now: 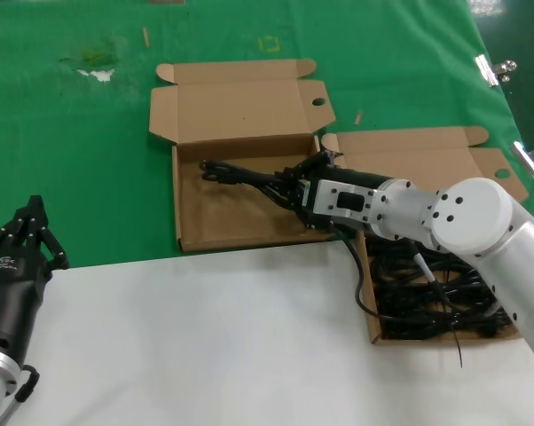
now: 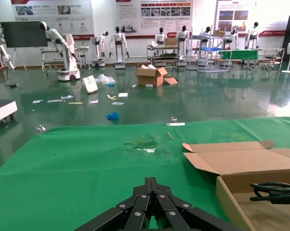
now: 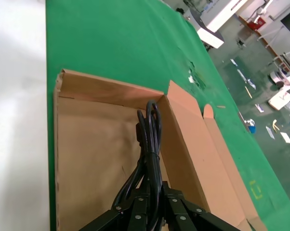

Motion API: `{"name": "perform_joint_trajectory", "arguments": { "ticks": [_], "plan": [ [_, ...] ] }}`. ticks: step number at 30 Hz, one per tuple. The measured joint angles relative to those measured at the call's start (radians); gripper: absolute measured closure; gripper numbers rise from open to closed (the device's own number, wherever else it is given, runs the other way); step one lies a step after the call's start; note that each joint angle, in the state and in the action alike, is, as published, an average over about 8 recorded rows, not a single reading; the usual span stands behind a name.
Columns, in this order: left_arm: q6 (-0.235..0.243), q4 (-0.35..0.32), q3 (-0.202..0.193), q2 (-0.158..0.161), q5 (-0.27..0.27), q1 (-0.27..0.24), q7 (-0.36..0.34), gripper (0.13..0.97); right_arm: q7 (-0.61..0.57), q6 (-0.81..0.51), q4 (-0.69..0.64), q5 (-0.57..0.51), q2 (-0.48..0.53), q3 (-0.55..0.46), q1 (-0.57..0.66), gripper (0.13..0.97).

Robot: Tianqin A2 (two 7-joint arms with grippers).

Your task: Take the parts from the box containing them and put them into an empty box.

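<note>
Two arms in play: the left tool [image 1: 32, 232] sits parked at the near left over the white counter edge [image 1: 205, 337], fingers pinched together. Nearer right, the flat brown cardboard box [image 1: 371, 306] holds a heap of coiled black power cords [image 1: 427, 293]. Farther in, the right tool [image 1: 295, 191] is clamped on one long black cord bundle [image 1: 240, 176], hanging it over the bare floor of the second open brown carton [image 1: 223, 222] on the green cloth [image 1: 72, 160].

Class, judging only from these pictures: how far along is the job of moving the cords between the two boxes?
Early. Nothing yet lies loose in the left brown cardboard box. The right gripper holds one coiled black power cord over it. Left to move: a pile of black cords in the right cardboard box. The left gripper waits aside.
</note>
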Motion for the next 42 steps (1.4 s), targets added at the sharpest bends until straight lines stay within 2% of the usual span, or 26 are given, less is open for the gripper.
{"name": "perform_joint_trajectory", "arguments": {
  "ticks": [13, 22, 30, 31, 39, 42],
  "plan": [
    [0.000, 0.000, 0.000, 0.000, 0.000, 0.000, 0.000, 0.957, -0.004, 0.020, -0.045, 0.004, -0.014, 0.002, 0.010, 0.903],
    [0.000, 0.000, 0.000, 0.000, 0.000, 0.000, 0.000, 0.957, 0.016, 0.018, -0.026, 0.007, -0.004, 0.007, -0.001, 0.819],
    [0.000, 0.000, 0.000, 0.000, 0.000, 0.000, 0.000, 0.957, 0.109, 0.015, 0.057, -0.016, 0.033, 0.026, -0.024, 0.668],
    [0.000, 0.000, 0.000, 0.000, 0.000, 0.000, 0.000, 0.957, 0.122, 0.015, 0.070, -0.019, 0.039, 0.030, -0.028, 0.668],
    [0.000, 0.000, 0.000, 0.000, 0.000, 0.000, 0.000, 0.957, 0.217, 0.023, 0.160, -0.042, 0.098, 0.072, -0.067, 0.458],
    [0.000, 0.000, 0.000, 0.000, 0.000, 0.000, 0.000, 0.957, 0.248, 0.024, 0.190, -0.049, 0.122, 0.090, -0.081, 0.414]
  ]
}}
